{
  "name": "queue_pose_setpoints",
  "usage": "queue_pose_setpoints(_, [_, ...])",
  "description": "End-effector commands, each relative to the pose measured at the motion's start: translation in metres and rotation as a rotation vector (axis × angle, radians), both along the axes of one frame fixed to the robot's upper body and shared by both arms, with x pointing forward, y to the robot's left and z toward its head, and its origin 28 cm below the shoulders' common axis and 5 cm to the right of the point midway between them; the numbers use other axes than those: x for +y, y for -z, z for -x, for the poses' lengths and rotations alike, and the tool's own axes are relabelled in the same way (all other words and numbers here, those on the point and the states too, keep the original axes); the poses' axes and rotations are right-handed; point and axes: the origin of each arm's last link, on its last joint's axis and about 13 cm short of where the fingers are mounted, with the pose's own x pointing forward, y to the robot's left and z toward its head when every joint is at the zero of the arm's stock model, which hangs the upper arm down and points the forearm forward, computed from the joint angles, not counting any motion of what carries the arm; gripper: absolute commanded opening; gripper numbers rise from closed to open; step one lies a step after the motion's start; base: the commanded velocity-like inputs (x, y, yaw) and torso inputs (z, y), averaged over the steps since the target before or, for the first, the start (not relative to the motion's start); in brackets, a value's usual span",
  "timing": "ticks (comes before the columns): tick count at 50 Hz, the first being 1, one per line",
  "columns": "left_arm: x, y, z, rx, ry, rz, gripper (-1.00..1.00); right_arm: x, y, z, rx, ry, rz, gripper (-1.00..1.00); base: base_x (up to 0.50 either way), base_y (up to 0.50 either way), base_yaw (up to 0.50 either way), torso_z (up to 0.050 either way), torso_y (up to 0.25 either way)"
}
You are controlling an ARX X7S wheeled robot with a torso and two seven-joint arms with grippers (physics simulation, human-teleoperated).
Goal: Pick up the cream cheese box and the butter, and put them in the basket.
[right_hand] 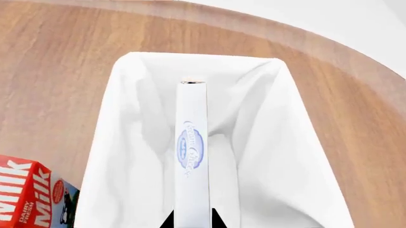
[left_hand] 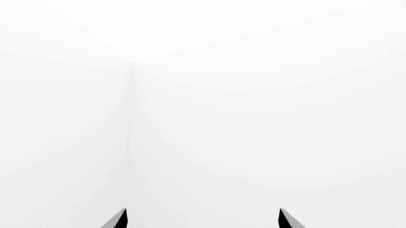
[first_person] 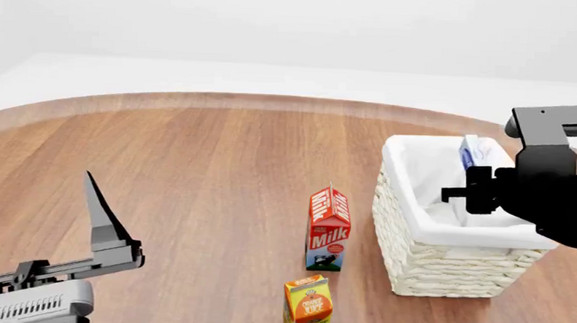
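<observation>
The right gripper pinched the cream cheese box by its lower end, one dark finger on each side of the thin edge. In the wrist view the box stood in the middle of the frame, reaching from the gripper up over the white liner of the basket. In the head view the box showed at the right, just above the basket, partly hidden behind the gripper.

I think the risk was a release while the box stood high and tilted; it could strike the rim and fall outside.

The left gripper was spread, at the lower left, holding nothing. The butter was not visible in any view. A milk carton and a juice carton stood left of the basket.
</observation>
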Motion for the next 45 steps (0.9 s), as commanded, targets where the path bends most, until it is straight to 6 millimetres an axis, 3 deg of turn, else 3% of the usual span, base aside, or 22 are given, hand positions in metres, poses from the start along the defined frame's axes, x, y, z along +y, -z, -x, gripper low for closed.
queue_pose_setpoints(1, [0.000, 0.001, 0.000, 0.003, 0.001, 0.001, 1.00, -0.006, 0.005, -0.006, -0.001, 0.032, 0.010, -1.00, 0.00, 0.00, 0.00, 0.000, 0.000])
queue_pose_setpoints(6, [0.000, 0.001, -0.001, 0.005, 0.003, 0.000, 1.00, -0.007, 0.002, -0.003, -0.005, 0.037, 0.018, -1.00, 0.00, 0.00, 0.00, 0.000, 0.002])
queue_pose_setpoints(7, [0.000, 0.001, -0.001, 0.005, 0.003, 0.000, 1.00, -0.007, 0.003, -0.003, -0.002, 0.035, 0.022, 1.00, 0.00, 0.00, 0.00, 0.000, 0.000])
queue_pose_setpoints(30, [-0.001, 0.001, 0.000, 0.005, 0.004, -0.002, 1.00, -0.003, -0.007, 0.005, -0.031, 0.005, 0.059, 1.00, 0.00, 0.00, 0.00, 0.000, 0.000])
queue_pose_setpoints(35, [-0.001, 0.000, 0.000, 0.003, 0.003, -0.001, 1.00, 0.005, -0.016, 0.022, -0.078, -0.050, 0.077, 1.00, 0.00, 0.00, 0.00, 0.000, 0.000])
queue_pose_setpoints(45, [-0.002, 0.000, 0.001, 0.003, 0.005, -0.004, 1.00, 0.028, -0.031, 0.078, -0.191, -0.174, 0.122, 1.00, 0.00, 0.00, 0.00, 0.000, 0.000])
